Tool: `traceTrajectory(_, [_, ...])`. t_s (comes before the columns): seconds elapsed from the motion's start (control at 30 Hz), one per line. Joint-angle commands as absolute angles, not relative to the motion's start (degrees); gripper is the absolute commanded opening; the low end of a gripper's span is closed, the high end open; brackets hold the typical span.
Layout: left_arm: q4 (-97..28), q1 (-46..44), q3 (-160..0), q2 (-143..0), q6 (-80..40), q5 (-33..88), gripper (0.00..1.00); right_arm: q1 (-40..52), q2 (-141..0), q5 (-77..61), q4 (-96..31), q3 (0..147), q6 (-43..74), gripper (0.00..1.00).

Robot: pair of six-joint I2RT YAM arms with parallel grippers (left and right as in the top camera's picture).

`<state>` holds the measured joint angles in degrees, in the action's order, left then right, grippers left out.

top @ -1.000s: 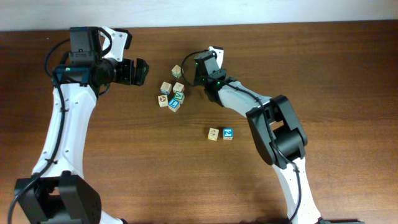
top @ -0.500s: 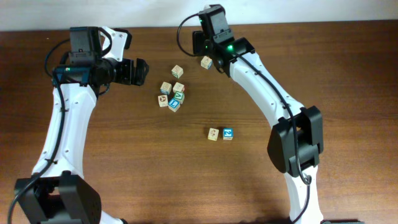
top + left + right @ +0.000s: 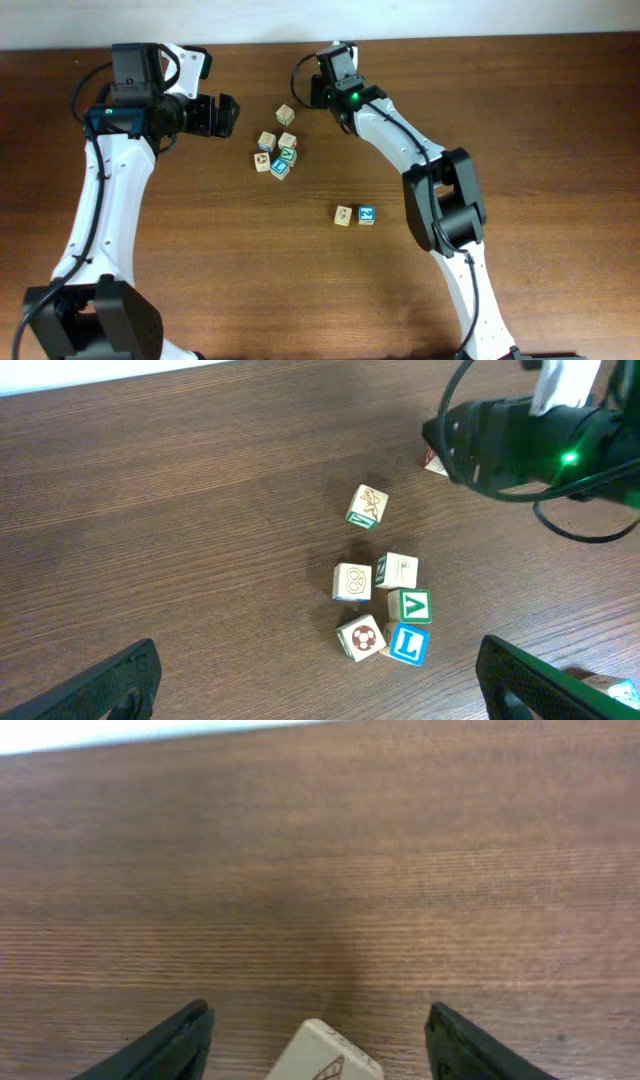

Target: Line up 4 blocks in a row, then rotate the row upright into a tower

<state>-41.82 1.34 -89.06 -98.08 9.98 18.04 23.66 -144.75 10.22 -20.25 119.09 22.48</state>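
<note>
1. The right tool [image 3: 318, 1016] stands spread. Its two fingers [image 3: 178, 1038] flank a pale block [image 3: 322, 1062] without touching it, and bare wood shows in both gaps.
2. That block rests on the brown surface [image 3: 320, 870] near its back edge, directly beneath the tool. It sits at the very bottom of the wrist view, so only its upper front part and a reddish-brown drawing can be seen. From overhead the arm hides it.
3. A cube has no long axis, so what counts is how its sides face the fingers. It looks turned a little askew to them, though too little shows to be sure.
4. The left tool [image 3: 226, 116] is spread wide and empty. It hovers well apart from this block, so the right arm is plainly the nearer one.
5. A lone block [image 3: 286, 114] lies between the two tools, with a cluster of five [image 3: 280, 152] just in front of it. A beige block [image 3: 344, 215] and a blue-and-white block [image 3: 367, 214] sit side by side nearer the front, well apart from both tools.
6. My judgement is that any coming move belongs to the right tool. It could pinch the block below for a turn, or rise straight up so that neither finger nudges it.
</note>
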Motion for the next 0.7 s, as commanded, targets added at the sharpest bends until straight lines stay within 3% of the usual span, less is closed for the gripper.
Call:
traceTrajectory(0.0, [-41.71,1.26,-90.15,-98.48,9.91,18.44,0.99,23.18,-146.96,10.94,-20.80,119.31,22.79,0.64])
traceTrajectory(0.1, [-41.71,1.28,-90.15,-98.48,9.91,18.46,0.99,23.18,-147.94,10.96,-22.72,119.26,22.79,0.60])
traceTrajectory(0.23, [-41.69,1.26,-90.15,-98.48,9.91,18.44,0.99,23.18,-147.92,10.94,-22.76,119.28,22.81,0.32])
traceTrajectory(0.3, [-41.69,1.28,-90.15,-98.48,9.91,18.44,0.99,23.22,-147.92,10.94,-22.72,119.28,22.81,0.27])
traceTrajectory(0.53, [-41.69,1.26,-90.15,-98.48,9.91,18.44,0.99,23.27,-139.63,6.92,-31.79,119.66,22.76,0.27])
traceTrajectory(0.67, [-41.69,1.26,-90.15,-98.48,9.91,18.44,0.99,24.43,-126.30,-8.27,-49.67,119.96,21.28,0.27])
